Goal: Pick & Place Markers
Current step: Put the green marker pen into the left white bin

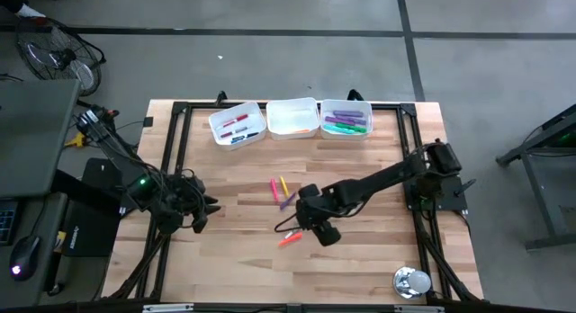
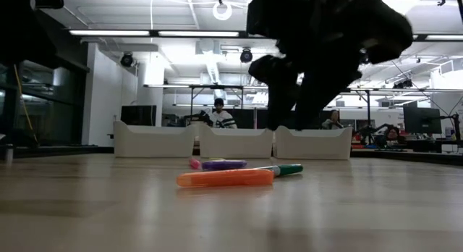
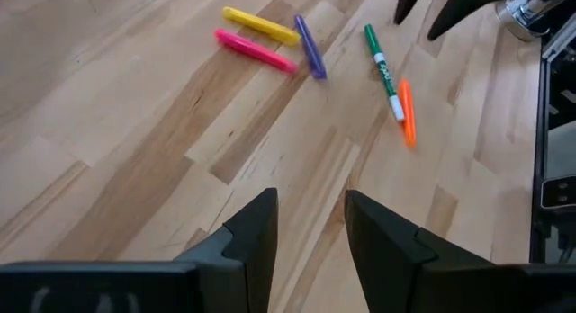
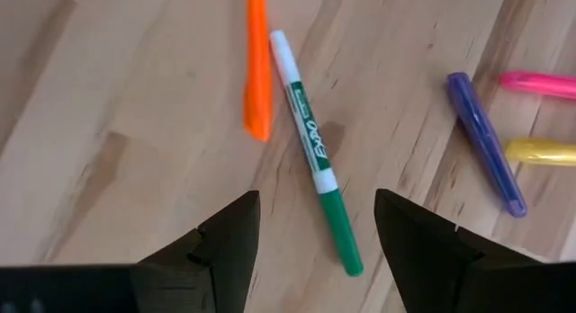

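The right claw point(image 4: 315, 236), fingers spread and holding nothing, hangs over the green marker point(image 4: 315, 165) on the desk point(image 1: 234, 259), whose long axis runs out from between the fingers, touching the orange marker point(image 4: 257, 66); the left claw point(image 1: 200, 214) waits well apart.

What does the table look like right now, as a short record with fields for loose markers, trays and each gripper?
loose markers: orange marker, green marker, purple marker, pink marker, yellow marker, all lying on the wooden table
trays: three white trays along the far edge; left tray holds red and blue markers, middle tray, right tray holds green and purple ones
right gripper: open, above the green marker
left gripper: open, empty, apart from the markers
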{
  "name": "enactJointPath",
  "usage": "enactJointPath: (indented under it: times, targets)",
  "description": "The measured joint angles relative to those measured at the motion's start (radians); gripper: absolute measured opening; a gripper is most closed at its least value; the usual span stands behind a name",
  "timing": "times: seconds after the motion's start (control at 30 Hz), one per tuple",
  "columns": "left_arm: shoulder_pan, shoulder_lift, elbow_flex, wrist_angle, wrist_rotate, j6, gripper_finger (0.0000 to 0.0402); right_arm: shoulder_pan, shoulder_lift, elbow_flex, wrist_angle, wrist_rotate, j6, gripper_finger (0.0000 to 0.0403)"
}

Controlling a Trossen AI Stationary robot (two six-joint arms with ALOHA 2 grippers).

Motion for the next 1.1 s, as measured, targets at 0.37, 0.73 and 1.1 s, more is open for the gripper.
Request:
enactJointPath:
  times: [0.37, 0.73, 1.1]
  targets:
    - [0.0, 0.0, 0.0, -0.002, 0.02, 0.002, 0.0129, -0.046, 0.024, 0.002, 0.064, -0.025, -0.005, 0.0209]
    - [0.001, 0.0, 0.0, -0.002, 0.031, 0.001, 0.0129, -0.061, 0.198, 0.262, -0.181, -0.025, -0.109, 0.0209]
    - [0.001, 0.0, 0.0, -0.011, 0.031, 0.001, 0.0129, -0.039, 0.213, 0.214, -0.193, -0.055, -0.172, 0.0209]
